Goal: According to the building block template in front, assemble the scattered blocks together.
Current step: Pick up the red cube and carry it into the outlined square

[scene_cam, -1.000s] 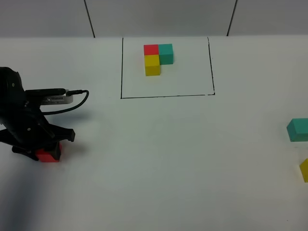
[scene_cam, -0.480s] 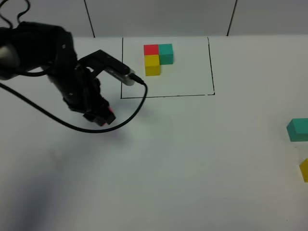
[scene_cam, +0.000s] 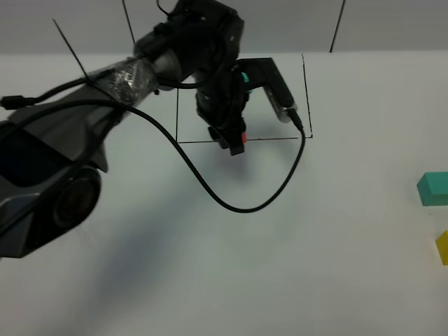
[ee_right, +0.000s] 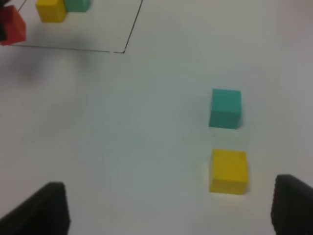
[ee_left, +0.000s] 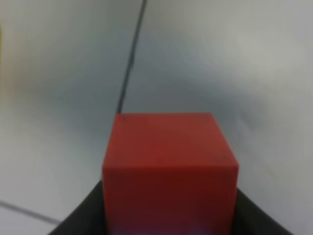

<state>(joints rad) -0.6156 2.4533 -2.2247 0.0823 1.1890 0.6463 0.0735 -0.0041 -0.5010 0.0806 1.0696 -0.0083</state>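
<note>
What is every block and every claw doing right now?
red cube: gripped, lifted off the table, near the square's front line
left gripper: shut on the red cube
right gripper: open, empty
teal cube: loose on the table, untouched
yellow cube: loose beside the teal cube, not touching it
template: resting inside the square, only partly visible

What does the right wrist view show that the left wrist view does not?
Only the right wrist view: the loose teal-green cube, the loose yellow cube, part of the three-cube L template, and the open right tool. Only the left wrist view: the left tool closed on the red cube, close up. Both: that red cube and the black outline on the white table.
</note>
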